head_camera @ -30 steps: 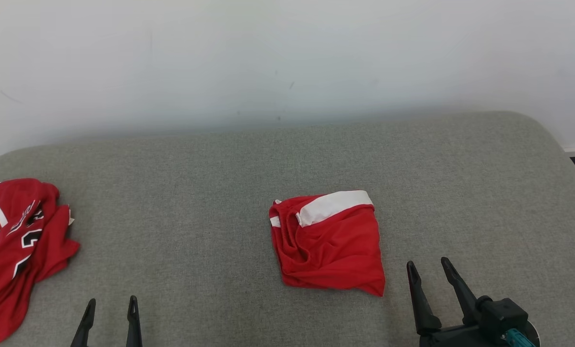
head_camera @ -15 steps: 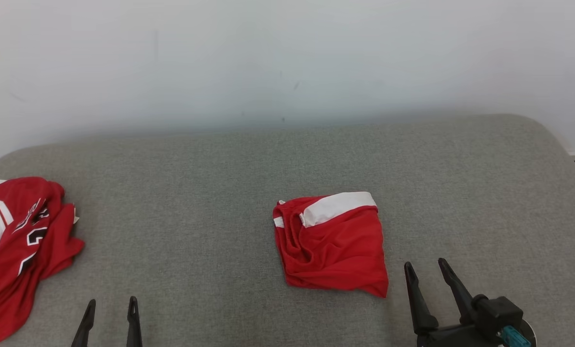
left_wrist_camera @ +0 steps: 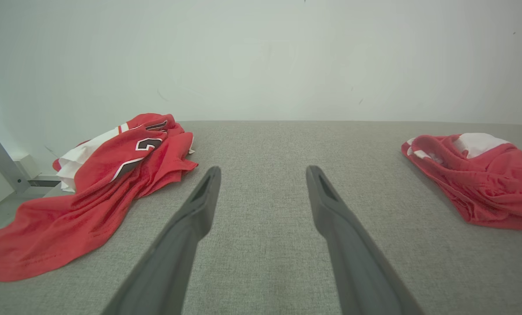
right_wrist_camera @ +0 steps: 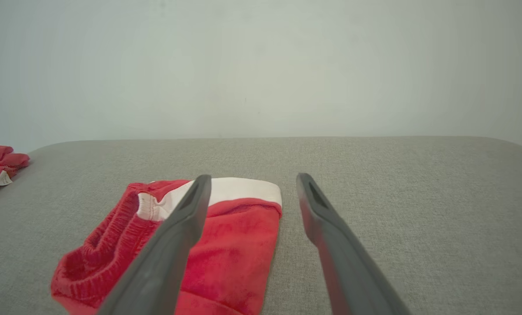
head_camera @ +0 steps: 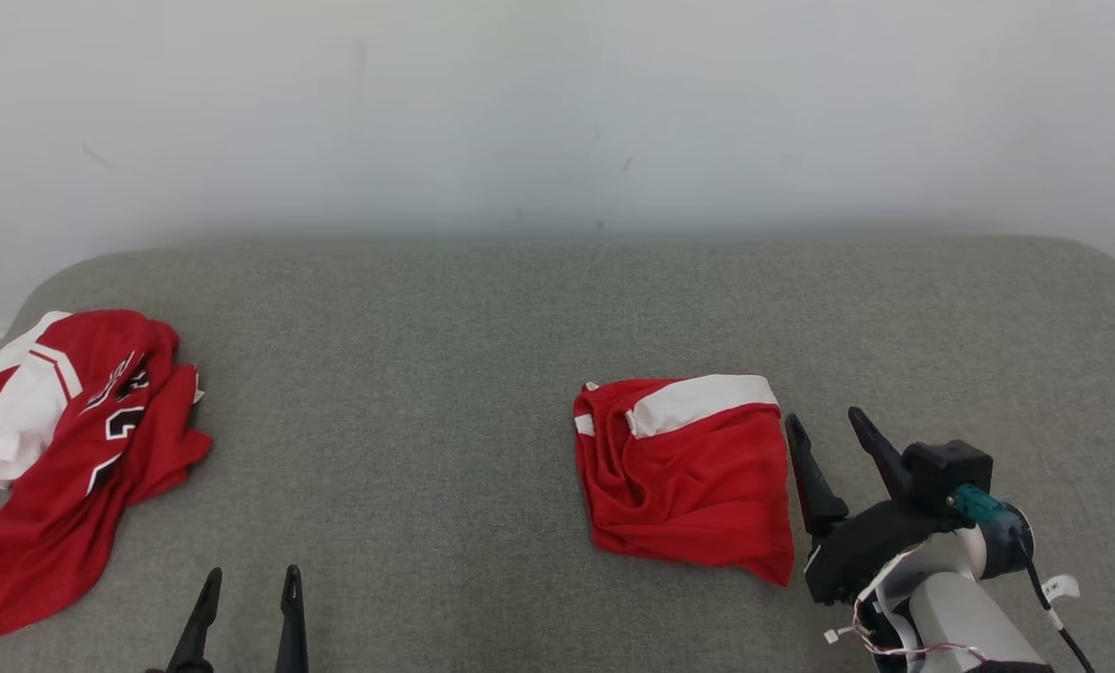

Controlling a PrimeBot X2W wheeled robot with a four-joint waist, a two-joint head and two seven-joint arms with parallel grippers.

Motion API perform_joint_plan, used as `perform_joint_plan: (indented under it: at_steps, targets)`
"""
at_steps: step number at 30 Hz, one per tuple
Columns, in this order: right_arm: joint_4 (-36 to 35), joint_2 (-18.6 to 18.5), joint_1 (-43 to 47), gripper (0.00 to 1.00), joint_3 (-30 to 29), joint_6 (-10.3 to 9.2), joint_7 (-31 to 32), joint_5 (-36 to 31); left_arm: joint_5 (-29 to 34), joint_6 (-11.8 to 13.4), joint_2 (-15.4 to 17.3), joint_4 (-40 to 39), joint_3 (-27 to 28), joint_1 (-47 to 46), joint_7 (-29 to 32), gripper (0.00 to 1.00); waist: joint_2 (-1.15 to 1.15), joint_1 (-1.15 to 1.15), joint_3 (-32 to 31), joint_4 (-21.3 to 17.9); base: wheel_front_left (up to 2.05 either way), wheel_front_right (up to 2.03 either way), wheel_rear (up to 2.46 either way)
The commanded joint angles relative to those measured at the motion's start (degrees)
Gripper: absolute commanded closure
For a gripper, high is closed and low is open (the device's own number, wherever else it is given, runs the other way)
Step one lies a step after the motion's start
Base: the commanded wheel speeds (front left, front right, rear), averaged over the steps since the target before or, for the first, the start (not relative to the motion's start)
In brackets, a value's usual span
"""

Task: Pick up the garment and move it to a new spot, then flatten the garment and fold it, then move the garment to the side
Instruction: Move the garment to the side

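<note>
Head view.

Worktop [head_camera: 426,374]: grey fabric, far corners rounded, backed by a pale wall [head_camera: 520,112].

Shorts [head_camera: 693,486]: red with a white band, folded. They are laid right of the middle, well apart from the far and right edges.

Jersey [head_camera: 71,449]: red and white, crumpled, heaped at the left edge.

Right gripper [head_camera: 823,418]: fingers spread wide, nothing held. Its left finger is set just beside the shorts' right edge; contact cannot be told. In the right wrist view that finger is seen across the shorts and the other over bare fabric.

Left gripper [head_camera: 252,572]: placed at the near edge, left of the middle, fingers parted and empty, over bare fabric.

Open room: a broad bare stretch is left between jersey and shorts. Bare fabric is also left along the far edge and from the shorts to the right edge.
</note>
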Motion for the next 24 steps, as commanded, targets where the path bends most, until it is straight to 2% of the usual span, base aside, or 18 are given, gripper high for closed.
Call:
perform_joint_plan:
  at_steps: [1,8,18,22,23,24]
  targets:
    - [2.31,-0.43,-1.63,0.0,0.39,-0.13,0.39,0.53,-0.7,-0.01,-0.05,0.21,-0.41,-0.83,-0.19,0.0,0.0,0.0,0.46,1.0,0.0,0.0,0.0]
    - [12.95,-0.99,-6.79,0.0,1.73,-0.13,1.59,1.88,-0.73,-0.05,-0.18,0.75,-2.22,-2.29,-0.19,0.0,0.0,0.0,1.82,3.07,0.0,0.0,0.0]
    - [27.76,0.63,-12.7,0.0,2.34,-0.13,1.52,4.36,-1.0,-0.08,-0.26,0.86,-2.8,-3.87,-0.19,0.0,0.0,0.0,4.27,4.58,0.0,0.0,0.0]
    - [31.21,1.24,-14.13,0.0,3.11,-0.13,1.15,5.21,-1.01,-0.09,-0.24,0.79,-2.52,-4.27,-0.19,0.0,0.0,0.0,4.9,4.65,0.0,0.0,0.0]
    - [31.93,1.5,-14.26,0.4,3.34,-0.13,1.4,5.66,-1.0,-0.1,-0.24,0.83,-2.44,-4.33,-0.19,0.0,0.0,0.0,4.96,4.6,0.0,0.0,0.0]
    - [32.41,1.62,-14.49,0.71,3.54,-0.13,1.4,6.05,-0.98,-0.1,-0.24,0.88,-2.35,-4.3,-0.19,0.0,0.0,0.0,5.1,4.52,0.0,0.0,0.0]
